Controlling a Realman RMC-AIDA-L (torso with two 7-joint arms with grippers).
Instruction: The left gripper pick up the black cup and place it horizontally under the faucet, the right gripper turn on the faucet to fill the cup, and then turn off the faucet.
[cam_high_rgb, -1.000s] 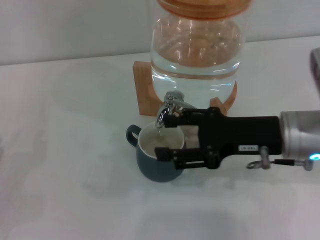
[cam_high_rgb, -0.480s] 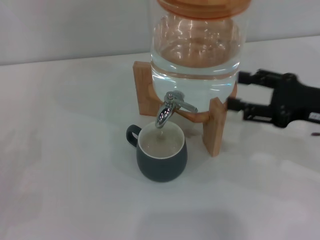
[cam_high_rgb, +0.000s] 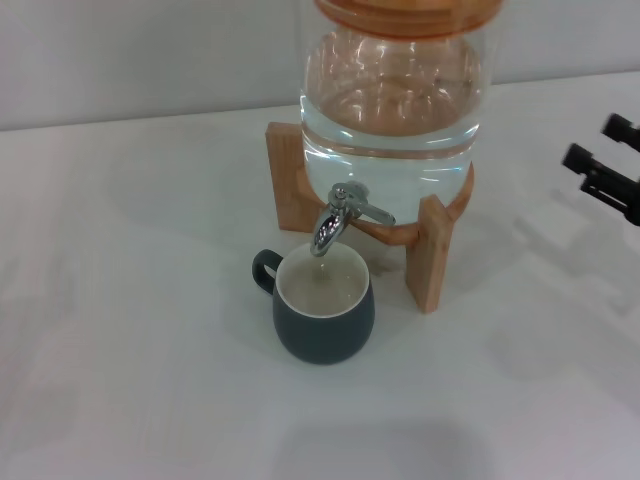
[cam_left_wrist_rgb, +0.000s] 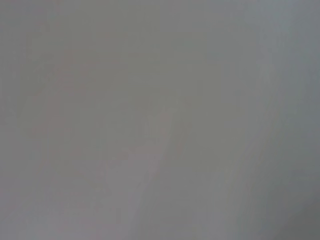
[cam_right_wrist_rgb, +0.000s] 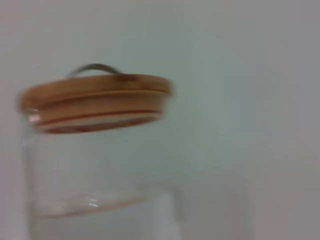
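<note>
The black cup (cam_high_rgb: 323, 313) stands upright on the white table, handle to the left, directly under the spout of the chrome faucet (cam_high_rgb: 340, 218). Its cream inside shows, with some liquid in it. The faucet's lever points to the right. My right gripper (cam_high_rgb: 599, 155) is at the right edge of the head view, open and empty, well away from the faucet. My left gripper is out of view; the left wrist view shows only a blank grey surface.
The faucet is on a large glass jar (cam_high_rgb: 392, 90) of water with a wooden lid (cam_right_wrist_rgb: 95, 100), set on a wooden stand (cam_high_rgb: 430, 255). The white table (cam_high_rgb: 130, 300) spreads to the left and front.
My right gripper has drawn back from the faucet and cup to the far right edge of the head view. The cup has not moved.
</note>
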